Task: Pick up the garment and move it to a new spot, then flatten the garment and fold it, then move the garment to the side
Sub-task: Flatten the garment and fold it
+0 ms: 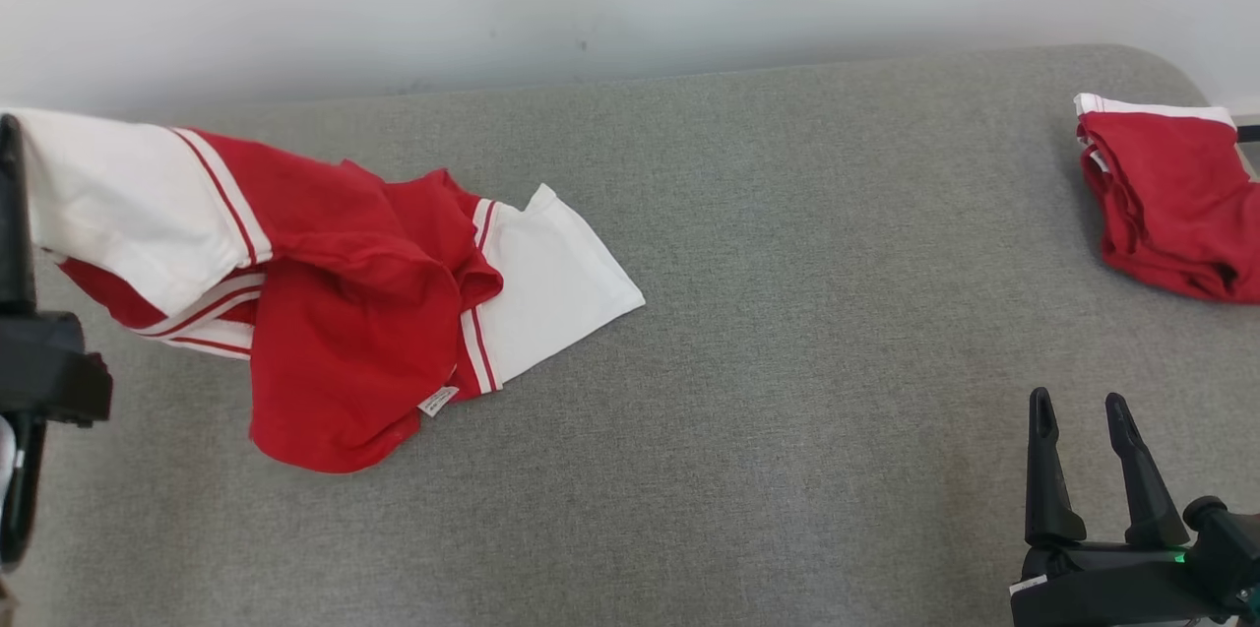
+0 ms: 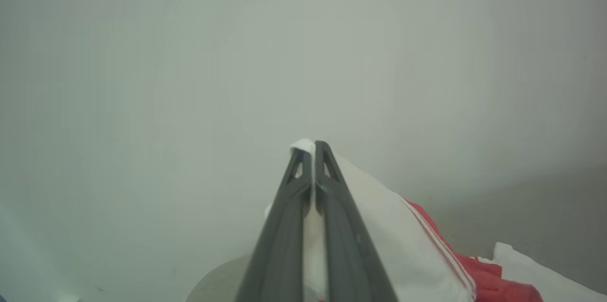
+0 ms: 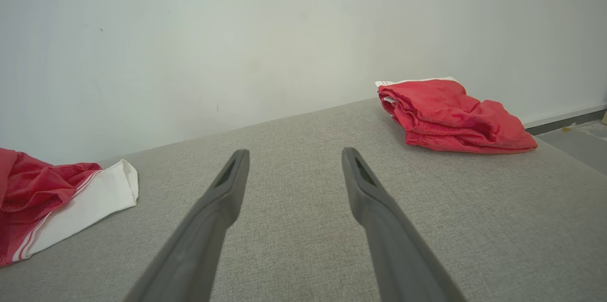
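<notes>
A: Head view first. Where's your garment?
B: The garment (image 1: 345, 332), red with white, red-striped sleeves, lies crumpled on the left of the grey bench (image 1: 787, 312). 1 white sleeve is raised off it toward your left gripper (image 1: 10, 145) at the picture's edge, and a small tag shows near the hem. Your right gripper (image 1: 1078, 406) hangs at lower right, well apart from the garment. A folded red garment (image 1: 1171, 204) sits far right.
A: Left wrist view?
B: The fingers (image 2: 289, 207) are clenched on the sleeve's white edge, with cloth poking out at the tips.
A: Right wrist view?
B: Those 2 fingers (image 3: 213, 216) stand released, with nothing between them.
A: How will it handle?
B: I'd judge it light, soft and limp, so it'll drape and drag. Take the other sleeve or shoulder with your right so it hangs spread.
</notes>
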You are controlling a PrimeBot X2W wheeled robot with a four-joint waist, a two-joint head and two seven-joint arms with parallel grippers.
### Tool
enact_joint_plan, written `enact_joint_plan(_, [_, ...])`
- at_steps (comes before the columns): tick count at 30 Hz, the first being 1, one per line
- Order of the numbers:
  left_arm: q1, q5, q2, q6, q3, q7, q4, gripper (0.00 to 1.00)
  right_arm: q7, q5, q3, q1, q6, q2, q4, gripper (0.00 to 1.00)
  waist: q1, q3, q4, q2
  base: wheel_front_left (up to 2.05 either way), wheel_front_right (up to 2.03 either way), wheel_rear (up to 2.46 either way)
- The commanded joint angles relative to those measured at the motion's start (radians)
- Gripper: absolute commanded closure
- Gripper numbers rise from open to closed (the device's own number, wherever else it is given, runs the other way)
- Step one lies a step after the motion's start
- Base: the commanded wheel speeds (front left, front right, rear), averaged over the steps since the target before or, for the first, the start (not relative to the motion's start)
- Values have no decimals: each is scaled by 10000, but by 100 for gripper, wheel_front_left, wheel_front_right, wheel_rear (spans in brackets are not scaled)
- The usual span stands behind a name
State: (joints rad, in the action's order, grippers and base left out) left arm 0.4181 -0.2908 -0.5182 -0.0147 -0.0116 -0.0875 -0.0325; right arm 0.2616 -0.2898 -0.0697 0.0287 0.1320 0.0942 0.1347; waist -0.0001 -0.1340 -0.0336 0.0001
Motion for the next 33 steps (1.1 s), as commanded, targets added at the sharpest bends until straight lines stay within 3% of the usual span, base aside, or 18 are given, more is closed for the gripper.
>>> enact_joint_plan(1, [62,-1,-124,-31,58,81,203,100,45,28,-29,-8,-29,-30,1,0,1,4,-25,-1,0,0,0])
enact_joint_plan(7, [865,190,-742,-9,233,557,922,100,45,-10,-29,23,-29,-43,45,0,1,8,-141,-1,0,0,0])
enact_joint_plan(11, [1959,272,-1676,323,541,899,1122,100,45,-3,-90,22,-29,-49,12,0,1,-58,-320,-1,0,0,0])
enact_joint_plan(15, [2661,192,-1826,615,174,1236,1312,100,45,-69,-130,87,-29,-74,48,0,1,-144,-398,-1,0,0,0])
enact_joint_plan(22, [2870,182,-660,727,-1179,1124,824,100,45,-86,46,300,-29,-126,161,0,1,-271,-554,-1,0,0,0])
enact_joint_plan(33, [2850,412,2141,882,-3791,60,-1353,100,45,-112,78,652,-29,-52,165,0,1,-628,-1434,-1,0,0,0])
